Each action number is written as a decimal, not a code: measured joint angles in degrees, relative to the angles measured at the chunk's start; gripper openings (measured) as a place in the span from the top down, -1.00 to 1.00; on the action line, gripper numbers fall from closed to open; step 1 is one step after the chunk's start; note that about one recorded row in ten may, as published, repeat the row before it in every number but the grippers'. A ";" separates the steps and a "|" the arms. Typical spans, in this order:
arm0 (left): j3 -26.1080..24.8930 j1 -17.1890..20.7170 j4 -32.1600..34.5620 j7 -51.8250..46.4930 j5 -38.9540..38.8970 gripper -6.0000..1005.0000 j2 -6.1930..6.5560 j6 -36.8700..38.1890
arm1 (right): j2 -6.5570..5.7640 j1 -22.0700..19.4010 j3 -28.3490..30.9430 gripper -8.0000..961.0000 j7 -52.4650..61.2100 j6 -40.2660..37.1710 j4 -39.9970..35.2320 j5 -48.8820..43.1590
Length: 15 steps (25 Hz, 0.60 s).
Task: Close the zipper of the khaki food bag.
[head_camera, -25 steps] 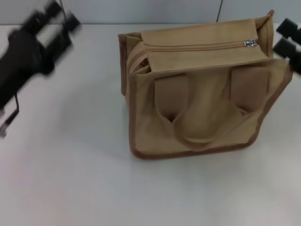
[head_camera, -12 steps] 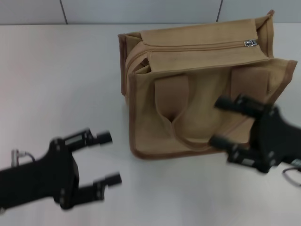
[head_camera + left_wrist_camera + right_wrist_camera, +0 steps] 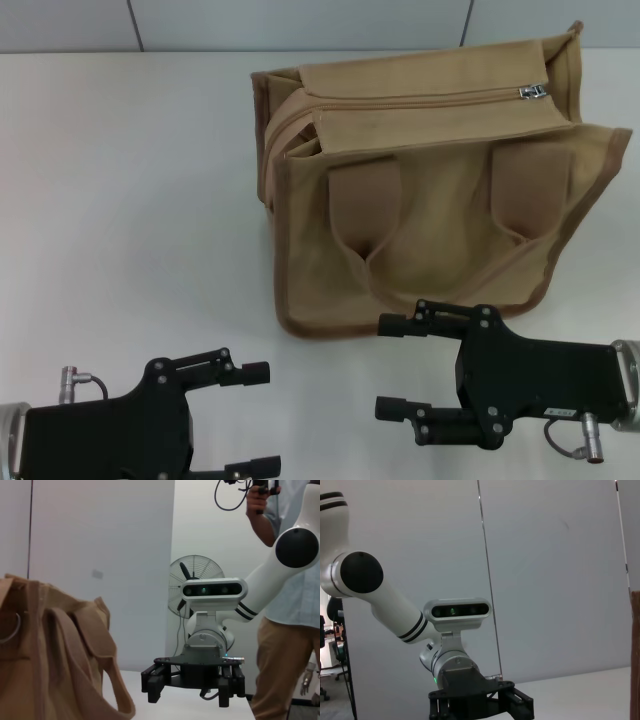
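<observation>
The khaki food bag (image 3: 440, 230) stands on the white table, its tan handle hanging down the front. The zipper (image 3: 420, 99) runs along the top flap, with its silver slider (image 3: 532, 92) at the right end. At the left end the flap stands a little apart from the bag's side. My left gripper (image 3: 258, 418) is open and empty at the near left, well clear of the bag. My right gripper (image 3: 392, 366) is open and empty just in front of the bag's bottom edge. The bag also shows in the left wrist view (image 3: 50, 655).
The white table (image 3: 130, 200) stretches left of the bag, with a grey wall behind it. The left wrist view shows my right gripper (image 3: 192, 680), a fan (image 3: 196, 582) and a standing person (image 3: 287, 645). The right wrist view shows my left gripper (image 3: 480, 702).
Both arms have swung from the far corners of the table down to the near edge, in front of the bag. The bag and the slider have not moved.
</observation>
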 joint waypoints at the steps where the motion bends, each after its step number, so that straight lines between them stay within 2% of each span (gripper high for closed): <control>1: 0.06 -0.16 -0.03 0.00 0.32 -0.51 -0.03 0.01 | 0.00 0.00 0.00 -0.51 0.00 0.00 0.00 0.00; 15: -0.22 0.02 -1.04 -0.68 0.38 -0.51 -0.18 -1.24 | -0.02 0.33 -0.39 -0.51 -0.13 0.96 0.47 0.03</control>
